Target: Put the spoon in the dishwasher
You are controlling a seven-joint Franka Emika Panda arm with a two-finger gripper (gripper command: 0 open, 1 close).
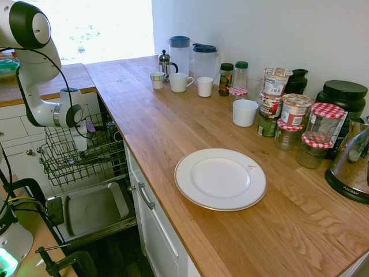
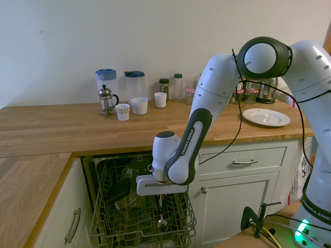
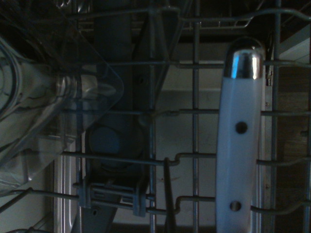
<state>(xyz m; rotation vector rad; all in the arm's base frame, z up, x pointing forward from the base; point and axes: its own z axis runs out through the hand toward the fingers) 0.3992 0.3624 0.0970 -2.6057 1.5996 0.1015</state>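
The spoon is held bowl-down by its handle in the closed gripper, so that it can be lowered between the rack wires of the dishwasher; the rack is pulled out over the open door, at 9 o'clock from the bench

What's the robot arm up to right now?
Gripper shut on spoon, pointing down. Spoon hanging bowl-down inside dishwasher rack. Clear container and white-handled utensil lie nearby.
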